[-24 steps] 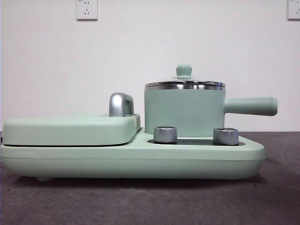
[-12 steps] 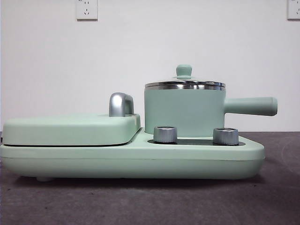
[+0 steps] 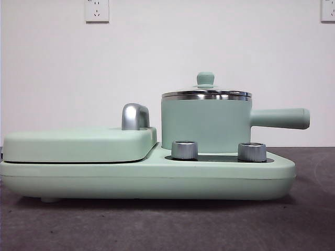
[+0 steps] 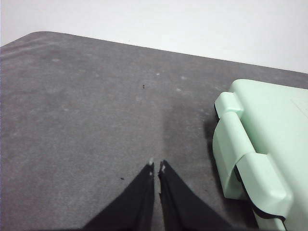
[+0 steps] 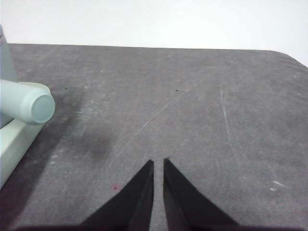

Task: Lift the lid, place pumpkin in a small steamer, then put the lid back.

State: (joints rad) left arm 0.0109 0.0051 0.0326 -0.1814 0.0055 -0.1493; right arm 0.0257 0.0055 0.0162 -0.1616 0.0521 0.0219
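Both grippers' jaws closed, well apart from lidded small steamer [image 3: 205, 123]

A dark grey, felt-like table [image 3: 157, 225] carries the scene, its surface marked with faint pale scuffs and scratches. Directly on it rests a wide, flat mint-green appliance base [image 3: 146, 180] with two silver knobs on its front, raised slightly on a small foot. In the wrist views the same grey surface runs back to a white wall, with the base's edge at one side.
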